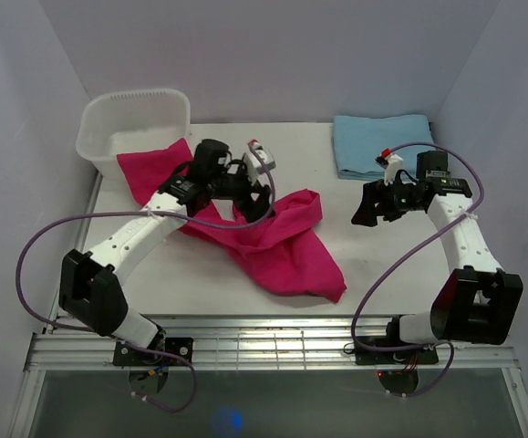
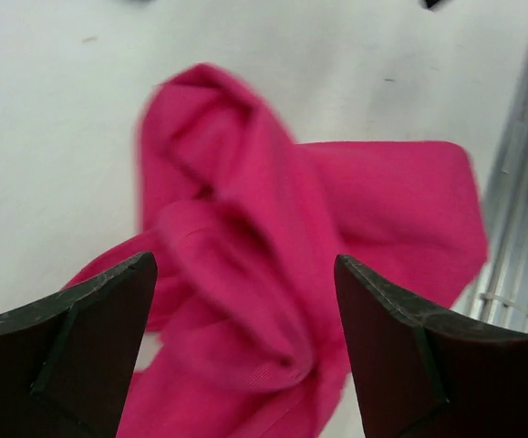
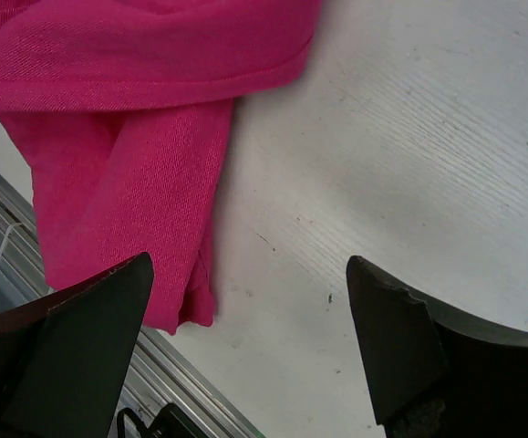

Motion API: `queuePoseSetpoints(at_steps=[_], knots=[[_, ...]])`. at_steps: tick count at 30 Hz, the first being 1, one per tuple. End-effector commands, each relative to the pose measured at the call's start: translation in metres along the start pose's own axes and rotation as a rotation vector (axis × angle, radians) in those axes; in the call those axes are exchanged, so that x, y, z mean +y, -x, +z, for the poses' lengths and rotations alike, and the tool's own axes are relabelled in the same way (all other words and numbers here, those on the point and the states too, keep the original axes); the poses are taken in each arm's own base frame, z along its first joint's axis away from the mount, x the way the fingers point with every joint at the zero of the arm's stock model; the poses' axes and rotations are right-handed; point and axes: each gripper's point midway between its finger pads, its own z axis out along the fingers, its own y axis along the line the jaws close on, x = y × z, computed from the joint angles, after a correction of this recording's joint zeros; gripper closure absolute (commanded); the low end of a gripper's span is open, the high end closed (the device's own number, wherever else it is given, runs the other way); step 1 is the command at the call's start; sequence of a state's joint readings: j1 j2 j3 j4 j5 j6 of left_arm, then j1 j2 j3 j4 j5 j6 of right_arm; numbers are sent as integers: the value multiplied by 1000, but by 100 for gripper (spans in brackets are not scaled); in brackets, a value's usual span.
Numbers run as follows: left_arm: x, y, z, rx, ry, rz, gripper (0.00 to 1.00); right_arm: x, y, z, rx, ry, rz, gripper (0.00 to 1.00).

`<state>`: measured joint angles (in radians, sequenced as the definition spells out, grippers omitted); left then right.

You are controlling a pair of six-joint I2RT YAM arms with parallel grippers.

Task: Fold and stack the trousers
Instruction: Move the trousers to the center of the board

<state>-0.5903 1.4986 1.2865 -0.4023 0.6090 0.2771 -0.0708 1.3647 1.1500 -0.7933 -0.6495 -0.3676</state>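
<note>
Hovering fingers-apart over the crumpled trousers [image 1: 286, 246], the left hand [image 2: 243, 265] is apparently lining up a grasp, the right hand [image 3: 250, 265] likewise spread nearby.

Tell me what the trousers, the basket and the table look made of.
Trousers: matte woven cloth, fine diagonal weave visible, soft folds.
Basket: probably white plastic, thin walls, small holes near the rim.
Table: white, faint grain lines; painted wood or laminate, unclear.

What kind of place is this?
Probably a robotics lab test booth: a white table boxed in by plain panels, with a laundry basket and pink trousers for practice.
</note>
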Motion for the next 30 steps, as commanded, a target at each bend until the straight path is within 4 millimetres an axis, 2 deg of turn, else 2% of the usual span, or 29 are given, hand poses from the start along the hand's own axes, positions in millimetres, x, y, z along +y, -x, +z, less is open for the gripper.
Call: queuePoseSetpoints(at_steps=[1,2,3,4,5,6,8,9,10,11,13,16,17,22,25,30], knots=[[62,29,-98,-87,207,-48,10,14,13,15,-7,63,-48,9],[76,29,-115,-96,250,-65,11,25,15,26,21,69,-96,9],[101,16,-144,-90,342,-103,11,28,18,35,28,63,-129,9],[112,6,-156,-80,383,-124,12,37,18,49,62,49,-187,10],[132,-10,-179,-74,459,-165,13,53,13,66,109,69,-238,10],[142,-28,-188,-51,510,-202,13,51,16,74,126,23,-277,10],[183,-69,-232,-7,731,-308,15,56,13,94,183,-15,-322,10],[193,-75,-242,-27,783,-363,16,57,7,106,222,-32,-330,10],[204,-91,-253,-18,849,-431,16,59,12,109,225,-44,-319,10],[212,-102,-273,-58,920,-529,16,58,3,117,278,-50,-306,10],[223,-136,-294,-95,1010,-667,15,62,-4,122,307,-31,-273,10],[232,-156,-299,-148,1034,-771,15,67,-14,118,325,-6,-272,10],[235,-169,-303,-154,1052,-813,15,67,-22,115,345,-1,-273,10],[256,-218,-288,-151,1030,-1002,15,59,-55,93,468,-38,-282,10],[258,-228,-275,-174,979,-1055,16,59,-78,87,526,-30,-261,10],[260,-248,-254,-209,915,-1145,17,59,-117,90,635,26,-215,10]])
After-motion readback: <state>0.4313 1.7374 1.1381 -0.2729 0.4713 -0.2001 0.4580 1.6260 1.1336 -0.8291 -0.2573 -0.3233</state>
